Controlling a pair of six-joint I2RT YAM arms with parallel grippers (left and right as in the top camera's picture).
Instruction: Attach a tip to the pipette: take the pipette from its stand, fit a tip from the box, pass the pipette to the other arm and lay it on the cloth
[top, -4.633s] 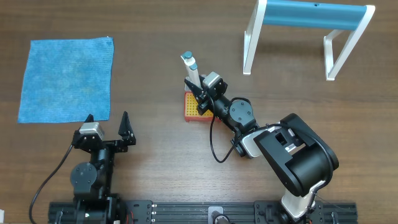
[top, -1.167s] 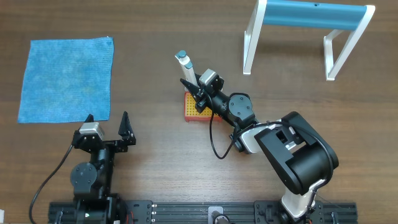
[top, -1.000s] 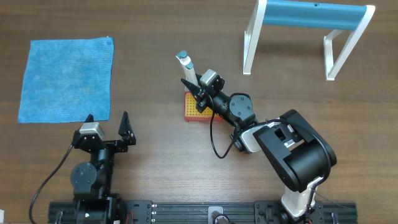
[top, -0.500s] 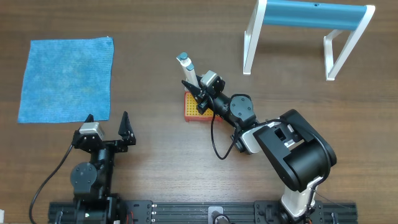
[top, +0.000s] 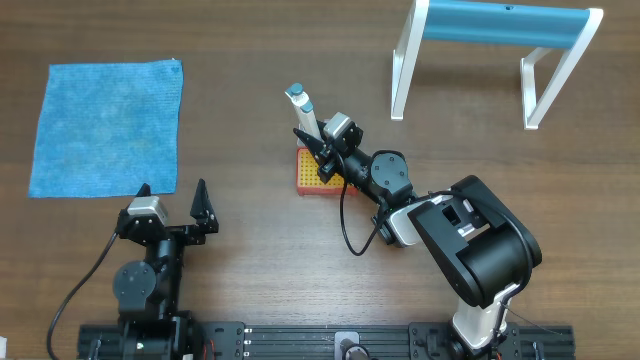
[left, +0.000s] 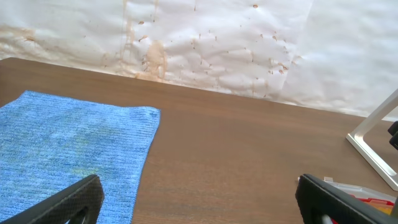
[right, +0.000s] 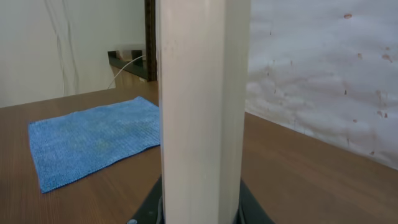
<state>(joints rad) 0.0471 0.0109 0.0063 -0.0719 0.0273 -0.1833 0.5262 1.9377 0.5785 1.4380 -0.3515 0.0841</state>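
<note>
Top view places the right end effector (top: 318, 148), gripping the upright pipette (top: 303, 108), at the orange tip box (top: 309, 181) on the desk (top: 260, 260). The right wrist view shows the pipette's white barrel close up, blocking part of the blue cloth (top: 105, 128) behind. The left end effector (top: 172, 188) gapes wide near the cloth. The pipette stand (top: 495, 25) sits far right.

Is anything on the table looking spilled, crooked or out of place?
Nothing stands out. The cloth lies flat, the stand is upright, and the right gripper holds the pipette by the tip box. The left gripper sits open near its base.
</note>
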